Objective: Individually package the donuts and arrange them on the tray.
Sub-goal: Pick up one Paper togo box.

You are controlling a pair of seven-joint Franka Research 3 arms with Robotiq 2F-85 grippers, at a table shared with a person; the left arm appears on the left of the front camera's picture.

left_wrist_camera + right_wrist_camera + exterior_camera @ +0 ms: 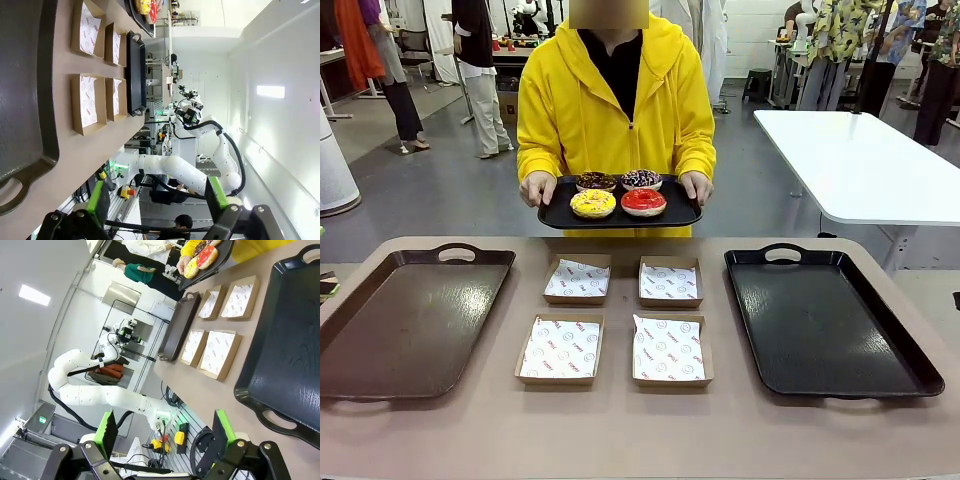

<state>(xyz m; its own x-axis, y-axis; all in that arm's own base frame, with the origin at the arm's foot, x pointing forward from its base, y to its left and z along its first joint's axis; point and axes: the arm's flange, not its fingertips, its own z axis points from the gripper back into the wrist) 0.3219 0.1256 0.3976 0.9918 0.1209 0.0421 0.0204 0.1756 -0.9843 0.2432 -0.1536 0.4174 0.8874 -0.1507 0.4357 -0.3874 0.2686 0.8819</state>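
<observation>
Across the table a person in a yellow hoodie holds a small black tray (552, 216) with both hands. On it lie the donuts: yellow with sprinkles (593, 203), glossy red (643, 202), dark chocolate (596, 182) and purple-white sprinkled (641, 179). The donuts also show at the top of the left wrist view (145, 6) and of the right wrist view (200, 260). My left gripper (157, 200) is open off the table's near side and holds nothing. My right gripper (164, 435) is likewise open and holds nothing.
Four shallow cardboard boxes with printed paper sit in a square mid-table, such as the near left one (560, 349) and the far right one (670, 282). A brown tray (410, 320) lies to the left and a black tray (825, 320) to the right.
</observation>
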